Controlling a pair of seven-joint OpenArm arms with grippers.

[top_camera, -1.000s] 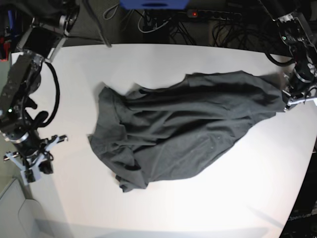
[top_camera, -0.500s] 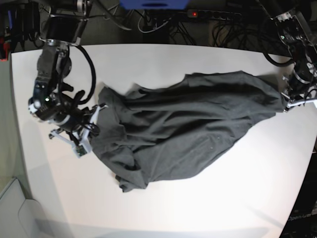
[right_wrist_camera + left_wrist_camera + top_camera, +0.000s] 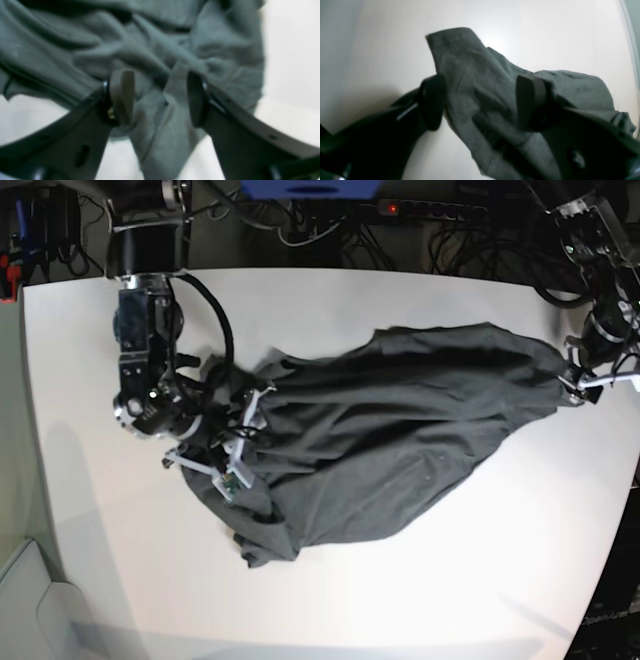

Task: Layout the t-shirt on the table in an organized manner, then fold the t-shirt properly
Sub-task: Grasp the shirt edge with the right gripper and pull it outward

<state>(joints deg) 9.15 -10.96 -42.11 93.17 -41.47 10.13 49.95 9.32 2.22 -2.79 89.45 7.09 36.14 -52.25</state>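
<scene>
The right pincer [image 3: 232, 442] hangs spread apart directly over the bunched end of the t-shirt [image 3: 380, 430], its fingers [image 3: 122, 97] straddling a raised fold of cloth in the right wrist view; whether they touch the fabric cannot be told from that blurred picture. From this pincer the shirt's long axis runs toward 2 o'clock across the white desk [image 3: 420, 580], ending at the left pincer [image 3: 578, 380], near the desk's 3 o'clock edge. In the left wrist view that left pincer [image 3: 480, 102] also stands apart, a corner of the t-shirt [image 3: 475, 82] lying between its fingers, unclamped. Each arm is thus nearest its own end of the garment, which is rumpled and not yet spread flat. Cables lie beyond the desk's 12 o'clock edge, well apart; nothing blocks either pincer from closing.
</scene>
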